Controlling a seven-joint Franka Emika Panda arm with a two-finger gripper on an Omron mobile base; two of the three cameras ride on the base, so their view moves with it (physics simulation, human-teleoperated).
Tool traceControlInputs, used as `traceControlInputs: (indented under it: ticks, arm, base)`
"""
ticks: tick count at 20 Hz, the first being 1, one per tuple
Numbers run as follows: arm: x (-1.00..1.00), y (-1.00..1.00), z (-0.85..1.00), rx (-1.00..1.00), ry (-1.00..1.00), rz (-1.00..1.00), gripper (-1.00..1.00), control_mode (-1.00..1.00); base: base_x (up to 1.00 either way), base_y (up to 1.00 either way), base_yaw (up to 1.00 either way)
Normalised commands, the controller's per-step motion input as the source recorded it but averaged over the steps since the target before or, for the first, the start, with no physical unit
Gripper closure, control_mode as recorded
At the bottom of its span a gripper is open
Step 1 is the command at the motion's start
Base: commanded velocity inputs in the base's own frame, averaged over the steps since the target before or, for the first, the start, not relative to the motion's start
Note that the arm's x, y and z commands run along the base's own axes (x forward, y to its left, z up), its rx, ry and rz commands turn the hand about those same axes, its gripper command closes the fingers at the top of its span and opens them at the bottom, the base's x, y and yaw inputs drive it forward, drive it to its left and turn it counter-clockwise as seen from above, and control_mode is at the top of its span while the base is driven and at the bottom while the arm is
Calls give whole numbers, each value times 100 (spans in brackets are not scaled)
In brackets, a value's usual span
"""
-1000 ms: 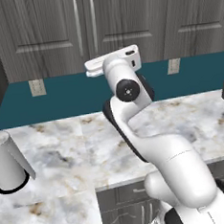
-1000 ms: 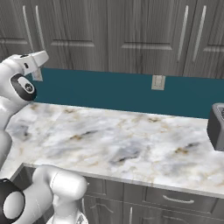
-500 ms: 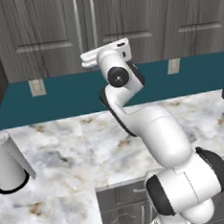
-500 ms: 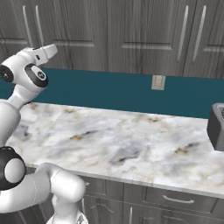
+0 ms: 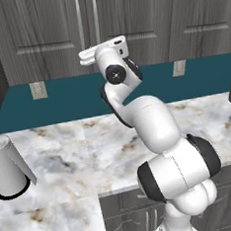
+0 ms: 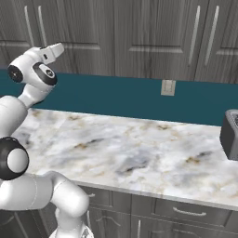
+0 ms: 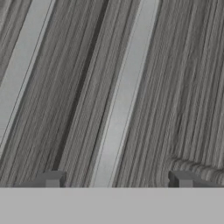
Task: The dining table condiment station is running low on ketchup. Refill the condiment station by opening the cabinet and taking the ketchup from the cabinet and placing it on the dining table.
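The cabinet point(image 5: 45, 24) point(image 6: 153, 28) is a dark grey wood-grain wall unit above the counter, and its doors are closed. My arm is raised to the doors, with the hand at their two silver bar handles point(image 5: 95, 15). In the hand view my gripper point(image 7: 118, 179) is open. One long silver handle point(image 7: 124, 87) runs up between the two fingertips point(image 7: 52, 178), apart from both. A second handle point(image 7: 19, 65) lies left of the door seam. The ketchup is hidden. The dining table is out of view.
A marble counter point(image 5: 81, 150) point(image 6: 130, 148) with grey drawers spreads below the arm, backed by a teal wall with outlets point(image 6: 167, 87). A paper towel roll point(image 5: 8, 169) stands at its left. A dark toaster point(image 6: 230, 135) sits at the right end.
The arm has reached further forward, bringing the hand up against the cabinet doors at the handles. The fingers have come slightly closer together.
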Motion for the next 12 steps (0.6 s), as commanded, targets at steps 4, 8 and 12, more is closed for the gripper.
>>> traceControlInputs:
  ticks: [4, 8, 12]
  arm:
    - [69, 16, 0, 0, 0, 0, -100, -100]
    - [40, 1, 0, 0, 0, 0, 100, -100]
    - [1, 0, 0, 0, 0, 0, 100, -100]
  base:
    - [0, 0, 0]
    - [0, 0, 0]
    - [0, 0, 0]
